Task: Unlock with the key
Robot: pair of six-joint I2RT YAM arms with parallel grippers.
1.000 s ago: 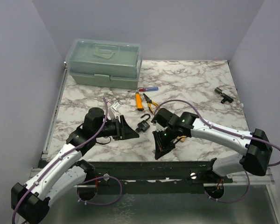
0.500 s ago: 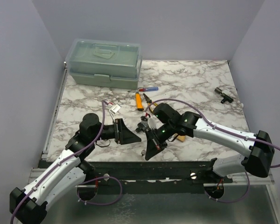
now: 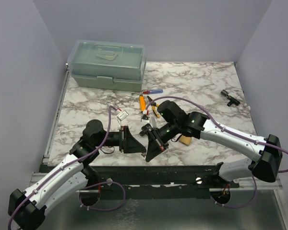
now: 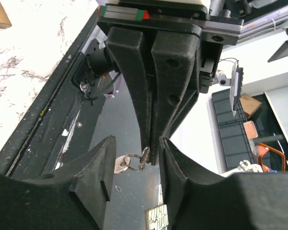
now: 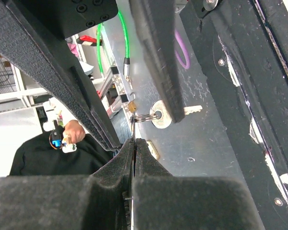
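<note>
My right gripper (image 3: 150,152) (image 5: 134,143) is shut on a small silver key (image 5: 134,128), seen edge-on at its fingertips. A ring (image 5: 145,117) hangs from that key with a second key (image 5: 162,114) on it. My left gripper (image 3: 133,143) (image 4: 134,160) is open, its jaws on either side of the right gripper's tip and the hanging keys (image 4: 122,164), not touching them. Both grippers meet over the near table edge. The black padlock (image 3: 147,129) lies on the marble just behind them, partly hidden by the right arm.
A green toolbox (image 3: 108,64) stands at the back left. An orange cutter (image 3: 142,103), a red and blue screwdriver (image 3: 152,91) and pliers (image 3: 156,109) lie mid-table. A wooden block (image 3: 185,140) sits under the right arm. A black fitting (image 3: 229,97) lies at the far right.
My right gripper has swung left along the near edge with the key. My left gripper has drawn back and turned to face it, so the two tips now meet.
</note>
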